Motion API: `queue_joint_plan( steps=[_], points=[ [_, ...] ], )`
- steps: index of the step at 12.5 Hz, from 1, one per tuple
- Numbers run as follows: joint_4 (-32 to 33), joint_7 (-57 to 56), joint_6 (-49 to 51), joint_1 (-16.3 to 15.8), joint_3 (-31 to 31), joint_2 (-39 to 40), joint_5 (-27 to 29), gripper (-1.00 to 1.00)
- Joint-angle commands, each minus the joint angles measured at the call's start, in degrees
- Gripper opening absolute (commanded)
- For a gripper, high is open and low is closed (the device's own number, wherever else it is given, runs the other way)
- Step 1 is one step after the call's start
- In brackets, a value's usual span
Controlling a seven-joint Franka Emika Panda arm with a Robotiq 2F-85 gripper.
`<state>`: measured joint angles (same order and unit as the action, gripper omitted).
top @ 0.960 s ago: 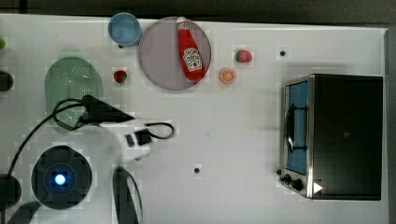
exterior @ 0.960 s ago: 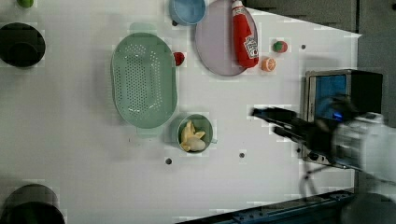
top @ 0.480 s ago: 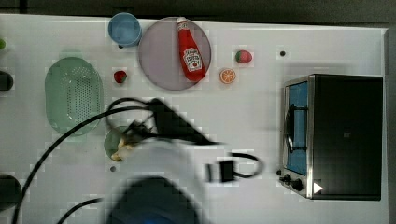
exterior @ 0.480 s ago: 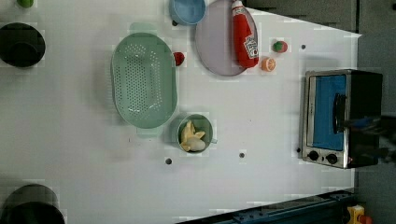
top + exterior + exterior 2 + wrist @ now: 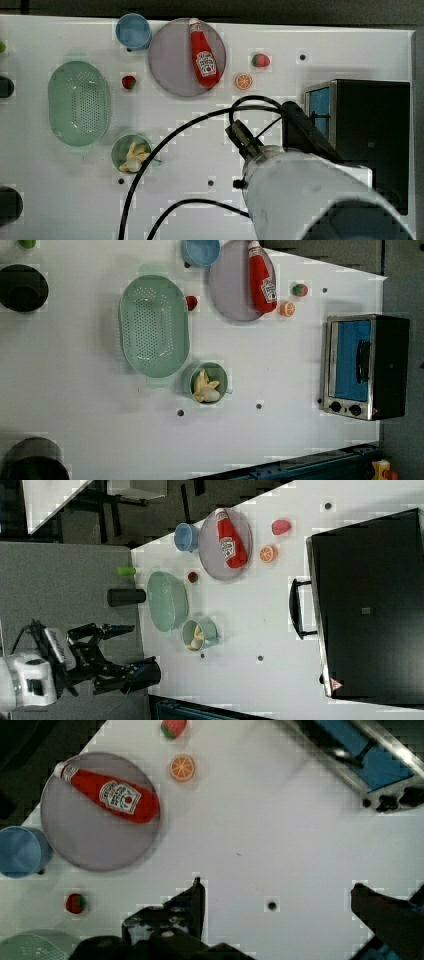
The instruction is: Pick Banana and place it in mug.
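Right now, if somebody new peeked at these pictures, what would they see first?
Probably the red ketchup bottle lying on the grey plate near the top view's upper edge, because it is so bright. Next, the toaster oven with its blue door at the left view's right side. Then the banana sitting inside the mug, right beside the pale-green colander.

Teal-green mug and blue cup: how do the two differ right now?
The teal-green round mug holds the pale-yellow toy banana; the blue round cup looks empty. The mug sits beside the pale-green perforated colander's end, the cup at the table edge by the grey plate. Both stand upright, mouths open upward.
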<state>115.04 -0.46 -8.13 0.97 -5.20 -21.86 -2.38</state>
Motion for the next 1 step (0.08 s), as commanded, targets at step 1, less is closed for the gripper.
queue_joint_plan(
  steps=[1],
  points=[
    [0.45,2.59,3.48,-1.53,2.57,0.26,0.18,1.0]
  ],
)
